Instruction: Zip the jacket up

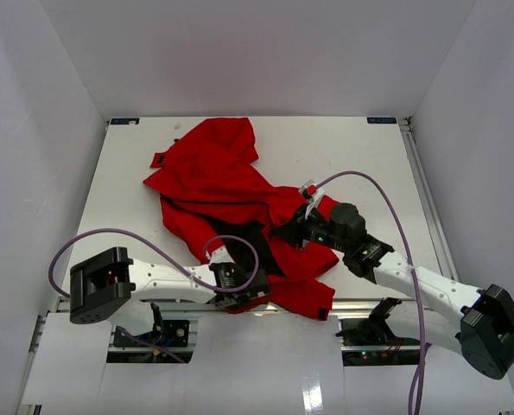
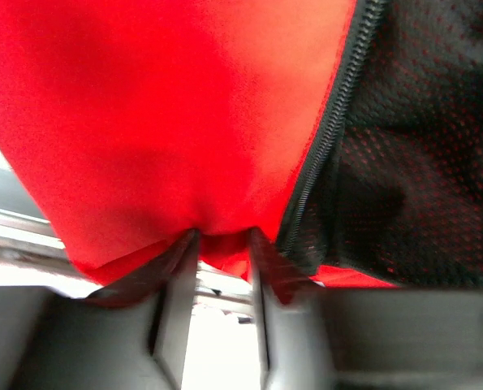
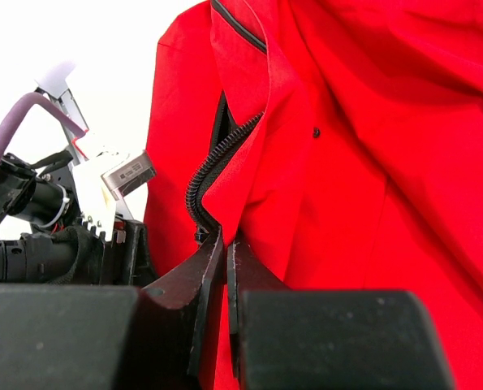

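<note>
**Both jaws on the red jacket at the near edge of the desk**

The jacket (image 1: pixel 218 177) lies crumpled on the white desk (image 1: pixel 360 156). It runs from the far left of the middle down to the near edge, where its lower part bunches between my two arms. It lies open there, so the black lining (image 1: pixel 239 238) shows between the red panels.

My left jaws are at the near hem, low and close to the desk's front rail. In the left wrist view, a bunched fold of red cloth (image 2: pixel 160 122) sits between my two fingers (image 2: pixel 176 276). They are still closing on it, with a gap between them. Just right of that fold, the dark zipper (image 2: pixel 330 130) runs up along the red edge, with black mesh lining (image 2: pixel 420 146) beyond it.

My right jaws are pressed together, tips meeting with hardly a slit between them. In the right wrist view, the coiled zipper teeth (image 3: pixel 217 158) curve down the red front (image 3: pixel 371 162) and end right at those tips, which pinch the jacket's edge. A purple cable (image 3: pixel 22 122) loops off to the left.
</note>
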